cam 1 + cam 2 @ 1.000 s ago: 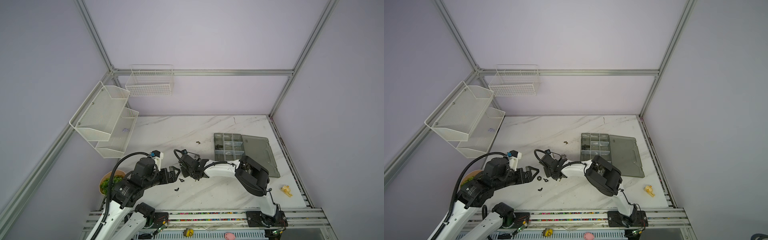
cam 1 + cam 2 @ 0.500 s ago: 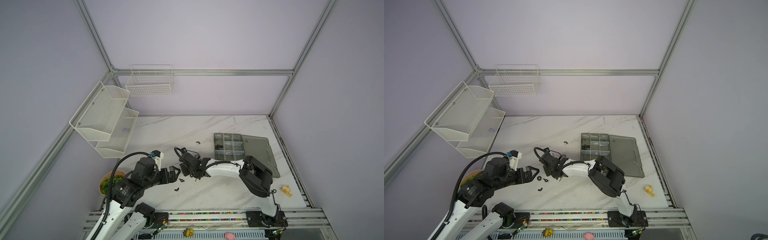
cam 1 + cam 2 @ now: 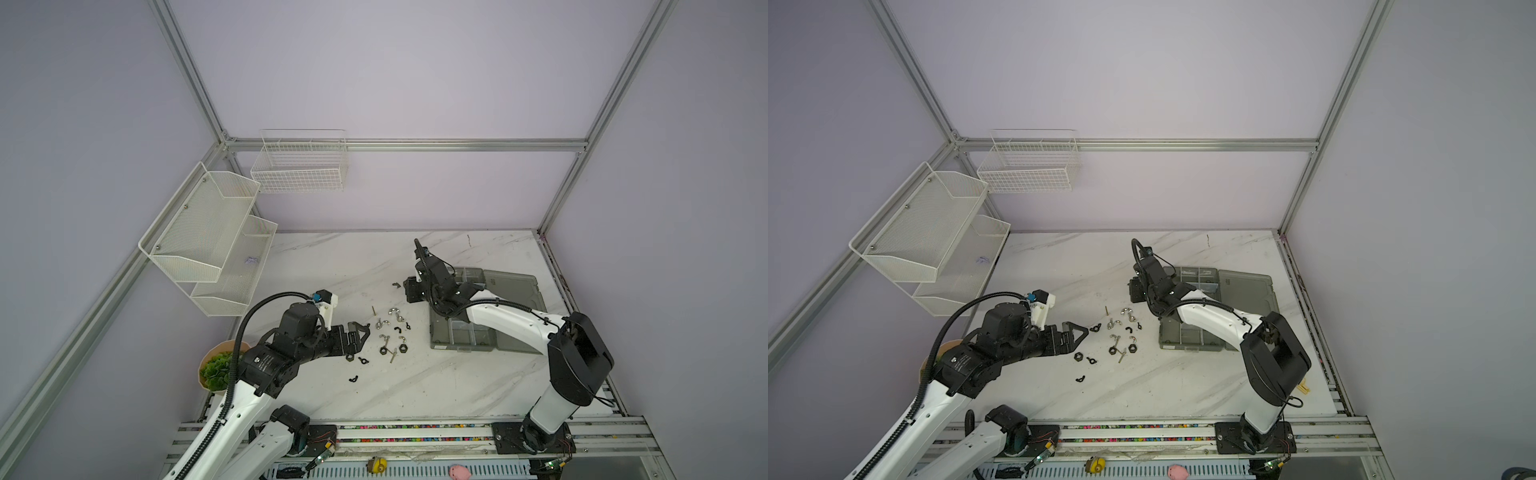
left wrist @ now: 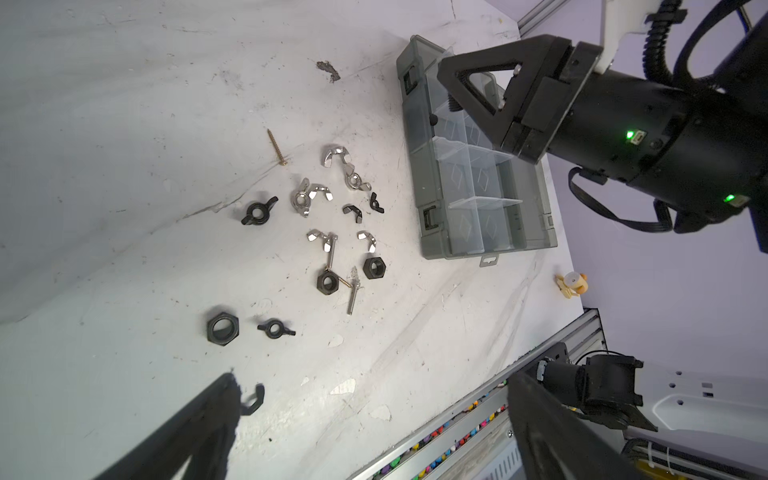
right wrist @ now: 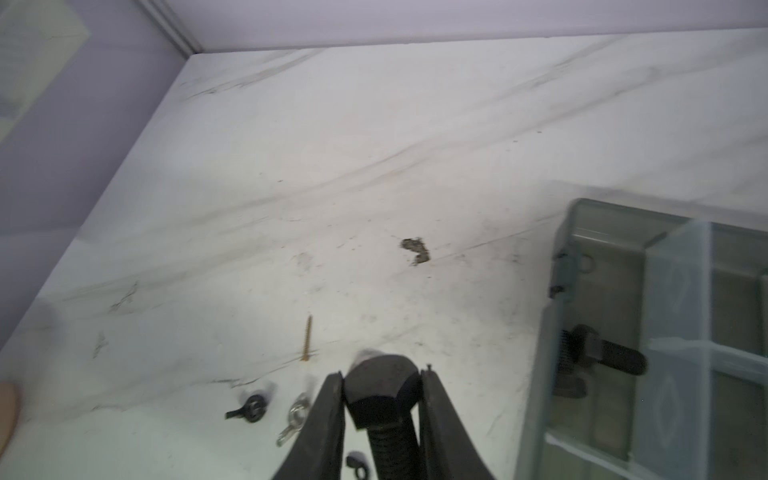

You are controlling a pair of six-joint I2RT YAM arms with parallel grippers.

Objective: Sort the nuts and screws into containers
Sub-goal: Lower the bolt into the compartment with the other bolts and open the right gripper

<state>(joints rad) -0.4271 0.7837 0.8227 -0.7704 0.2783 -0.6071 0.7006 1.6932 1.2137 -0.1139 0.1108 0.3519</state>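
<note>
**Bolt held in the right pincer beside the organizer box**

Nearest the front rail, the left pincer (image 3: 359, 343) stands wide open with nothing in its grasp. It hovers well above the desk (image 3: 415, 386) at the near edge of the loose hardware.

Just beyond it the unsorted pieces lie scattered:
- black hex nuts (image 4: 222, 328)
- black wing nuts (image 4: 259, 210)
- silver wing nuts (image 4: 332, 156)
- a silver screw (image 4: 352, 295) beside one hex nut
- farthest out, a thin brass screw (image 4: 276, 147) on its own

To the right of that scatter sits the organizer box (image 3: 461, 345), its lid folded open flat (the clear dividers show plainly from the left wrist). A second bolt (image 5: 602, 357) lies in a compartment against the latch-side wall.

Farther back, near the box's far left corner, the right pincer (image 5: 382, 376) is closed on a black hex-head bolt (image 5: 380, 395). The jaws press on the head, the threaded shank runs back between them, and the bolt is held up off the desk.

On the walls behind hang the mesh shelves (image 3: 208, 232) and the wire basket (image 3: 299, 166).
</note>
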